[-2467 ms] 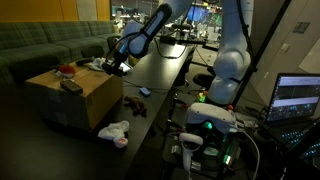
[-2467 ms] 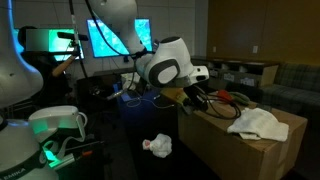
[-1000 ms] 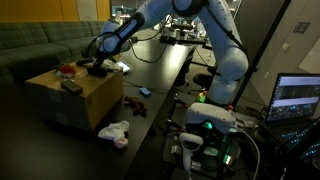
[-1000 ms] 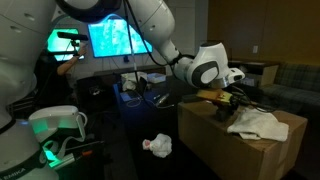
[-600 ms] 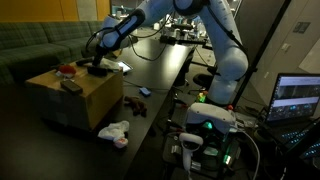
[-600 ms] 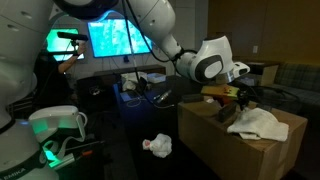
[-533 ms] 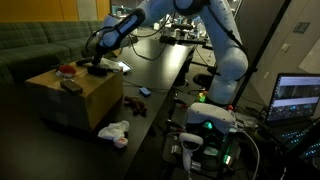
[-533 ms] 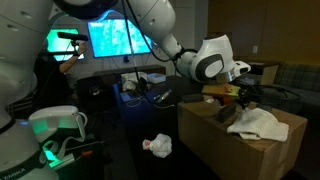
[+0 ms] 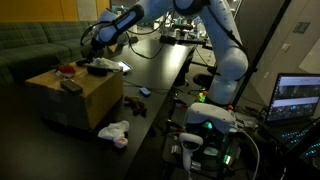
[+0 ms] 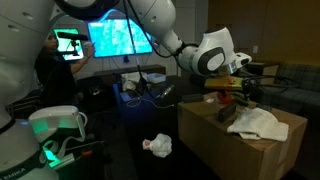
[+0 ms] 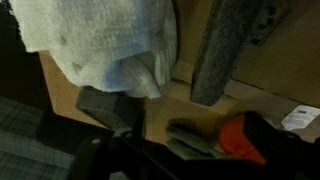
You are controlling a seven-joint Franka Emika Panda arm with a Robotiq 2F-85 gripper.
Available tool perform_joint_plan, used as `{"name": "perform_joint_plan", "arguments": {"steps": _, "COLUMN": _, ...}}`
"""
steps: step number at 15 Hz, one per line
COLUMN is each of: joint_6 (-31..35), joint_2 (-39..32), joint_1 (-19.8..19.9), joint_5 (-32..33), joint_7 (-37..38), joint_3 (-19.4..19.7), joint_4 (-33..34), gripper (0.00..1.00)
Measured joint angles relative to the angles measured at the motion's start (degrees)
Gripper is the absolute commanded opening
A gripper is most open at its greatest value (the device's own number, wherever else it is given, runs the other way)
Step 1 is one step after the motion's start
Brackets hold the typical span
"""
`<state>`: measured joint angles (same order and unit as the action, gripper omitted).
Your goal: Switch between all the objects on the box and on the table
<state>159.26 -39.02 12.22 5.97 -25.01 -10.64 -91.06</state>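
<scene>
Your gripper (image 10: 243, 88) hangs just above the box (image 10: 225, 150). Its jaws look spread and empty, probably lifted clear so it can travel to another item. Just below it, on the box top, lies a green soft thing. A black block (image 11: 110, 105) and a red soft thing (image 11: 240, 135) sit nearby.
</scene>
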Motion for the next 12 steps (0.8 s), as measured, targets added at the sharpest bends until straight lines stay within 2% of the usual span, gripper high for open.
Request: {"name": "perform_joint_plan", "arguments": {"steps": 12, "joint_6": -0.3, "joint_2": -9.6, "joint_1": -5.2, "joint_5": -1.2, "joint_7": 2.9, "joint_3": -1.0, "joint_4": 13.4, "gripper": 1.0}}
